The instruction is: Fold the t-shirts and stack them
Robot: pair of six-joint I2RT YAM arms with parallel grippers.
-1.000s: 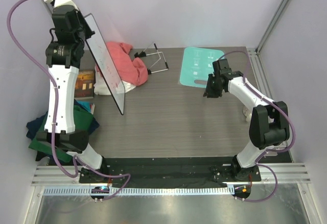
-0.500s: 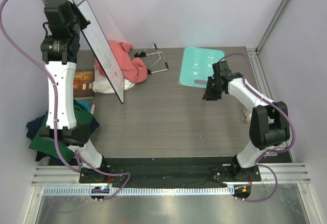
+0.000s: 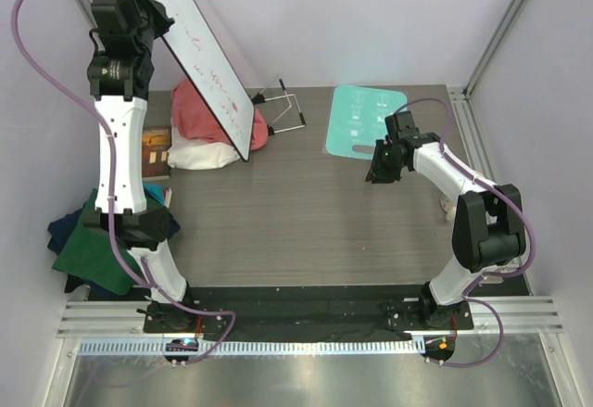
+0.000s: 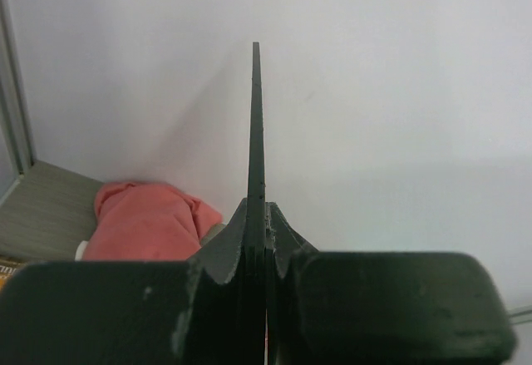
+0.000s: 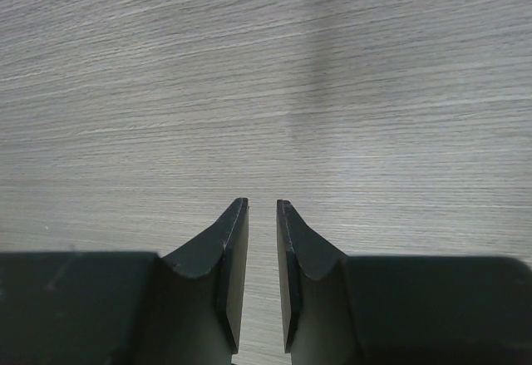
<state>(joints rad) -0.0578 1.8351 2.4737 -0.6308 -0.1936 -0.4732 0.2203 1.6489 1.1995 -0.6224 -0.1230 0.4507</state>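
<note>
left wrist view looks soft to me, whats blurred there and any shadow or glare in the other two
Left wrist view: the left gripper close to the lens is blurred, the edge-on board fairly crisp, the pink t-shirt slightly soft. Right wrist view: sharp table grain, a faint vertical shadow band. Top external view: even light, dull glare on the metal sheet at the bottom.

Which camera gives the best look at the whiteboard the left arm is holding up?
Top external: the whiteboard shows its broad face, with red marks. The left wrist view catches only its thin edge, clamped in the left gripper. The right wrist view misses it.
</note>
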